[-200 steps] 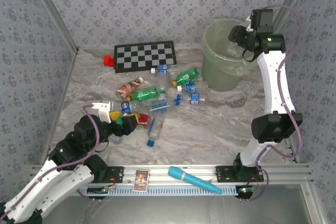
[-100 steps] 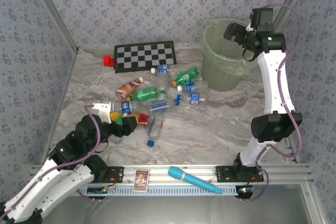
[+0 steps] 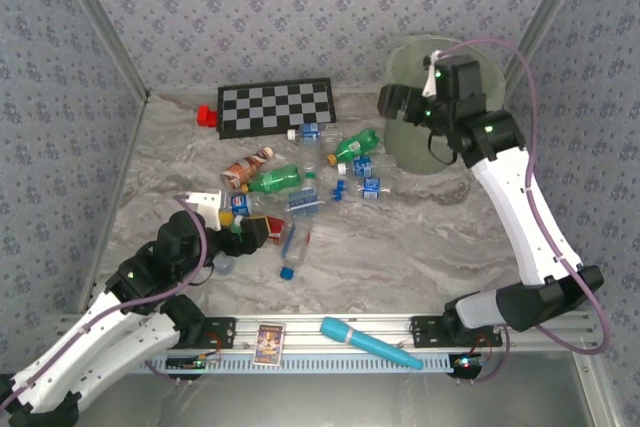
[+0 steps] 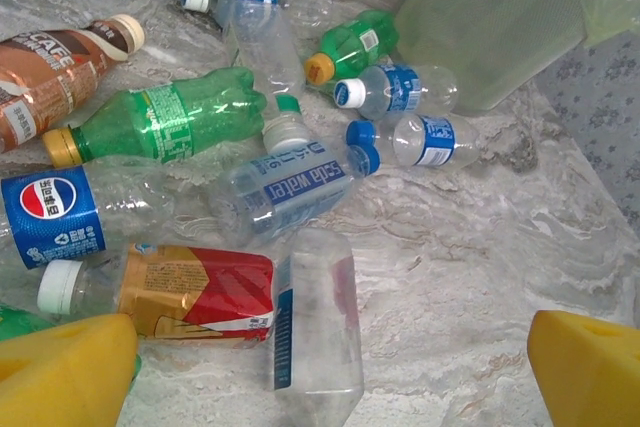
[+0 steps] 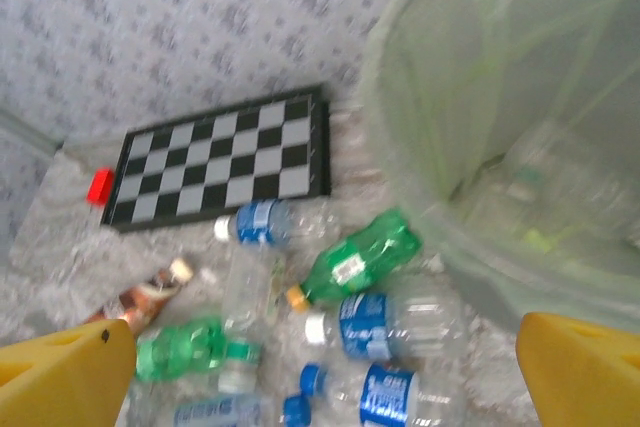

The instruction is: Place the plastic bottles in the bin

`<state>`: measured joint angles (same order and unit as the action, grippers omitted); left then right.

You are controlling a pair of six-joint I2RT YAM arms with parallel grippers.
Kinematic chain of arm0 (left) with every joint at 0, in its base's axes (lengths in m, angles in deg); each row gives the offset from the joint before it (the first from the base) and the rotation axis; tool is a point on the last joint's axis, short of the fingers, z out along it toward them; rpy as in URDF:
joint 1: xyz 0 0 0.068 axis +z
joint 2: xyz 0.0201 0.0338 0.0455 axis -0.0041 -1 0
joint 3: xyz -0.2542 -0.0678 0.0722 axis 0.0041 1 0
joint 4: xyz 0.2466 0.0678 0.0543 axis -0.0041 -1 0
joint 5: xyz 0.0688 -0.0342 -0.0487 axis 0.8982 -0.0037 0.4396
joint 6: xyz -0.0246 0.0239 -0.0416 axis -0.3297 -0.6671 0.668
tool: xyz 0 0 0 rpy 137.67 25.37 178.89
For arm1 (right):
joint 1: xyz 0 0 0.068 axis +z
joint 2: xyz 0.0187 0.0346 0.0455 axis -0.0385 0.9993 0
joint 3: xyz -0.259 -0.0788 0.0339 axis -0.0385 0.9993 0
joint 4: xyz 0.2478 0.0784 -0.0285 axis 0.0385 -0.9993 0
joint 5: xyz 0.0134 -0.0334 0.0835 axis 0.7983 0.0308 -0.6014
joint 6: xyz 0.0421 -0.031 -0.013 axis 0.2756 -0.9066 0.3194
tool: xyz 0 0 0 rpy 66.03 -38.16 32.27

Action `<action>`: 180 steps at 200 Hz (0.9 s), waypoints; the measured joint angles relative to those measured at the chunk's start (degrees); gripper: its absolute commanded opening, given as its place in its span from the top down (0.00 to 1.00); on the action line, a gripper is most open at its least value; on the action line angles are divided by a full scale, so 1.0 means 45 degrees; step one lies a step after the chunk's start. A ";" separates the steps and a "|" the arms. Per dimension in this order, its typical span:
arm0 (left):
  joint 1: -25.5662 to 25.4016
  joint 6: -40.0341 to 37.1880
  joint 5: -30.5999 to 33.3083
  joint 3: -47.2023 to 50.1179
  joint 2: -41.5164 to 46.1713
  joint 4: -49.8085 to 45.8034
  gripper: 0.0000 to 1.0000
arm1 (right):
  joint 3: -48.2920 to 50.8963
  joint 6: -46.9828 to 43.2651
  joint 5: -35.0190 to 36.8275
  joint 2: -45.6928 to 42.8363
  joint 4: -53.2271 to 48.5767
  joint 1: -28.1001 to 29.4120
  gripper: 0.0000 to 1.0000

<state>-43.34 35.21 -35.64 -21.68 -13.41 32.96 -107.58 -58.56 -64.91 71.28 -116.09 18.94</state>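
Right tool (image 3: 392, 102) swung left above the bin (image 3: 418, 155).

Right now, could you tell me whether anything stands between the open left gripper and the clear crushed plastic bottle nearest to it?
Nothing visible does: the clear crushed plastic bottle lies directly ahead of the open left gripper. A red-and-gold labelled bottle lies close beside it, not in the way.
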 measured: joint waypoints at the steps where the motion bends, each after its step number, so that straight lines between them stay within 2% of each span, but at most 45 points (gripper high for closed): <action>1: 0.0000 0.0000 0.0005 0.0010 -0.0010 0.0005 0.00 | 0.0092 -0.0005 0.0024 -0.0029 0.0029 0.0078 0.00; 36: 0.0000 0.0005 0.0024 0.0253 -0.0588 0.0306 0.00 | 0.1841 -0.0049 0.0495 -0.0248 0.0559 0.1787 0.00; 79: 0.0000 0.0214 0.0165 0.0277 -0.1200 0.0656 0.00 | 0.2997 -0.0034 0.1005 -0.0131 0.0874 0.3507 0.00; 180: 0.0000 0.0427 0.1248 0.0466 -0.0821 0.0549 0.00 | 0.5547 0.1797 0.1209 0.1991 0.2594 0.7106 0.00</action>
<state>-43.34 37.14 -30.03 -19.58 -17.10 35.43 -82.62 -50.47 -59.47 80.24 -104.42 50.92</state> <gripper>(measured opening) 0.997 0.995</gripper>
